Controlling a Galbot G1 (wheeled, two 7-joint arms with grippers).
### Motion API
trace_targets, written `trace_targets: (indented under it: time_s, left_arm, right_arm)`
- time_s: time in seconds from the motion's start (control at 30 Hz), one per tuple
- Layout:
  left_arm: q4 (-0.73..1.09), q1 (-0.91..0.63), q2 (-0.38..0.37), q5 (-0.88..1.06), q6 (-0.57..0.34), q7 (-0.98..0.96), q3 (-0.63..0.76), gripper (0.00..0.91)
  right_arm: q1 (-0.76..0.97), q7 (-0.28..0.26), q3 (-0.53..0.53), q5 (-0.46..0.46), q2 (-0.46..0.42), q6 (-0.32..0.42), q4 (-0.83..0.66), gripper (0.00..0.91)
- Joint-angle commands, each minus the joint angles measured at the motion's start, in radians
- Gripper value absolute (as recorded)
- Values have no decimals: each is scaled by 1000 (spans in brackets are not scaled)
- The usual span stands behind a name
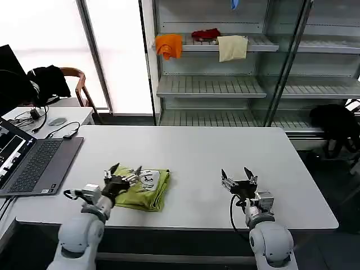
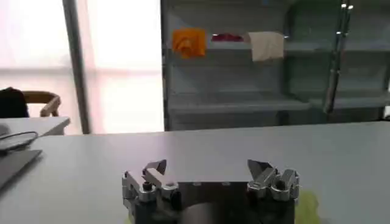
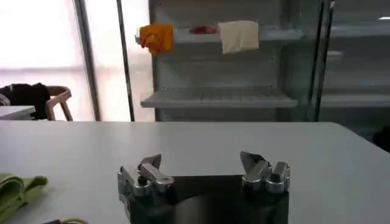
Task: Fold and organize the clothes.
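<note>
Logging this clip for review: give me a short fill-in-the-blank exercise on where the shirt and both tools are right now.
1. The yellow-green T-shirt lies ___ on the white table.
2. The left tool hovers over the ___.
3. The right tool holds ___, its fingers open.
4. The orange cloth hangs on the ___ behind the table.

Missing words: folded; T-shirt; nothing; shelf
</note>
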Motion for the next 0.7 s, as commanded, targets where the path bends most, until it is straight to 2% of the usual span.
trace_targets:
  time_s: [0.03,0.63,0.7]
  left_arm:
    - [122,-12,56,-35,5,19,-126,907]
    - [169,21,28,18,-14,22,-89,907]
    - [167,26,28,16,-15,26,-86,867]
  right_arm:
    - [2,-2,-1,-1,-5,-2,-3,907]
    - [-6,5,5,3,-10,7,0,907]
    - [-5,6,5,3,-9,7,-1,907]
